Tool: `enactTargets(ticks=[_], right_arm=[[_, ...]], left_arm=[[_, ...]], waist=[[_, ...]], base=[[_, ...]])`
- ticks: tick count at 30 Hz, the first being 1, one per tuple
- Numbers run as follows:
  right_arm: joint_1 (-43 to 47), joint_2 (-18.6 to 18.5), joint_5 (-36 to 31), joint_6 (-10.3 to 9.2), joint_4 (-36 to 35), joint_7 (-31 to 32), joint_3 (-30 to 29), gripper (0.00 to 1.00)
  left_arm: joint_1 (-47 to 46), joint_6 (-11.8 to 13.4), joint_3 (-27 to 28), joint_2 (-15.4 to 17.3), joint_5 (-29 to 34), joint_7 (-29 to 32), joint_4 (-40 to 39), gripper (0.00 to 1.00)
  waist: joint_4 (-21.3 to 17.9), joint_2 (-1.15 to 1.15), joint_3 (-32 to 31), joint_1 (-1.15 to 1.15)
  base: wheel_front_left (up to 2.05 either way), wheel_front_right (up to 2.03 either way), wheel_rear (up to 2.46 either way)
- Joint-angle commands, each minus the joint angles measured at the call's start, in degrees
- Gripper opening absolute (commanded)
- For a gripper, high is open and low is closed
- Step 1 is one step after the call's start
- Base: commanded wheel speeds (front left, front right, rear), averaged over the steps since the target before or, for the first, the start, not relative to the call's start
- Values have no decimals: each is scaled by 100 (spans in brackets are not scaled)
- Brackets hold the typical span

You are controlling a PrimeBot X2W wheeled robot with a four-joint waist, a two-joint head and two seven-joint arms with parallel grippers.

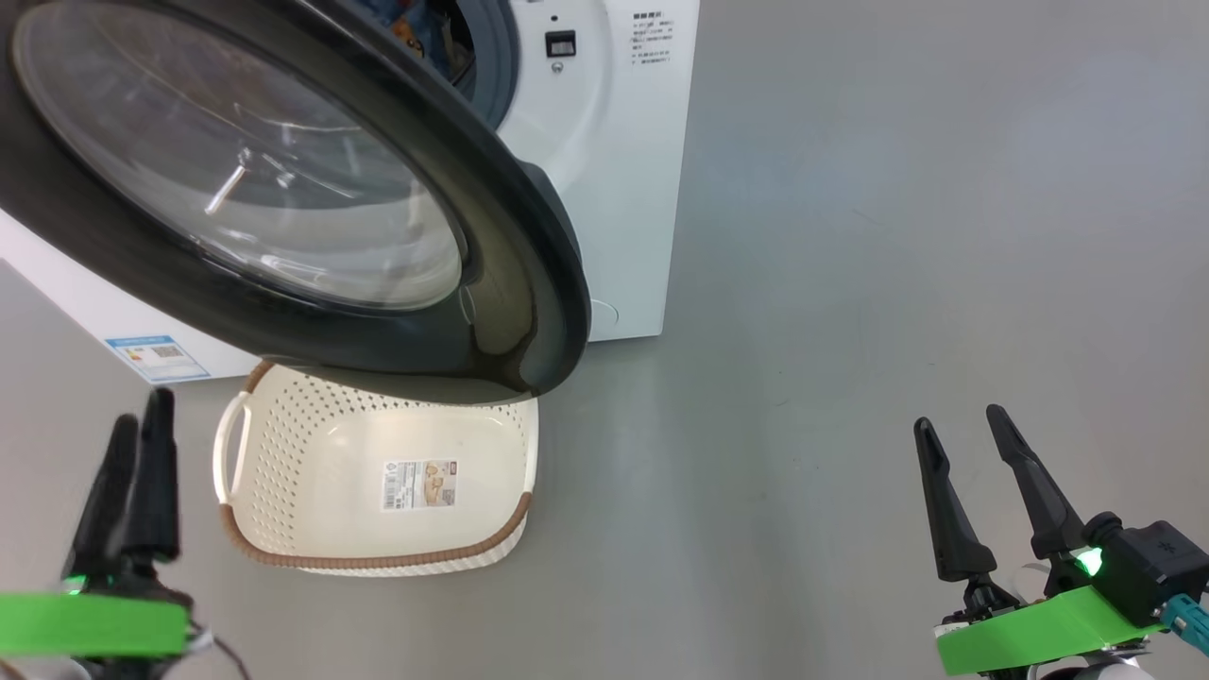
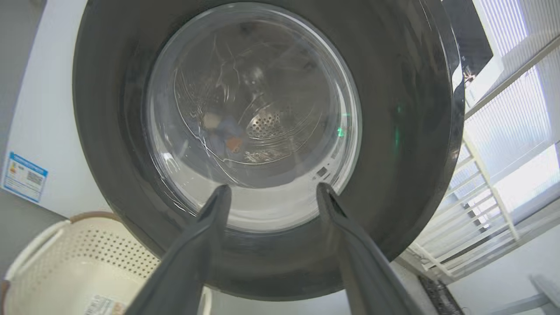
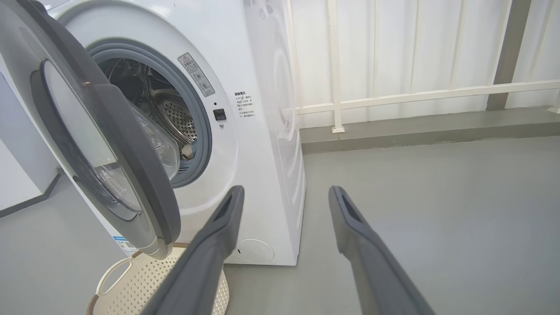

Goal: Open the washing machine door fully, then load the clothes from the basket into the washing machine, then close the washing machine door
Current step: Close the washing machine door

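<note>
The washing machine [image 1: 614,189] stands at the back with its door [image 1: 515,246] swung partway out, hanging over the basket [image 1: 312,453]. The cream basket sits on the floor in front of the machine, and only a label lies in it. The clothes [image 2: 227,140] show as blue and orange fabric through the door glass, inside the drum. They also peek past the door's top edge [image 1: 416,33]. My left gripper [image 2: 273,187] is open and empty, pointing at the lower glass of the door [image 2: 393,131]. My right gripper [image 1: 960,418] is open over bare floor, well right of the machine.
Grey floor spreads to the right of the machine [image 3: 262,131]. A white railing [image 3: 393,96] runs along the back wall. A blue energy sticker [image 1: 156,357] sits low on the machine front. The basket [image 3: 131,284] lies right under the door's swing.
</note>
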Motion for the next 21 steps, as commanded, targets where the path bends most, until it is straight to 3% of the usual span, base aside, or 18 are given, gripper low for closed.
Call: enactTargets(ticks=[1,4,9,15,21], right_arm=[[27,-77,-85,51,-142,-69,115,100],[64,-93,-97,51,-139,-69,102,100],[131,-110,-123,51,-126,-69,105,100],[223,-138,-148,51,-100,-69,116,100],[382,-146,-212,51,-24,-69,125,100]], left_arm=[[65,-59,47,273,631,-330,-225,100],[226,34,-172,394,1839,-964,-219,100],[449,368,-573,416,3150,-1541,-211,100],[795,663,-945,352,3865,-1700,-153,100],[1027,819,-1129,337,4171,-1747,3,100]], waist=[[13,0,-31,0],[34,0,-75,0],[66,0,-156,0],[96,0,-288,0],[110,0,-481,0]], base=[[0,0,0],[0,0,0],[0,0,0],[0,0,0],[0,0,0]])
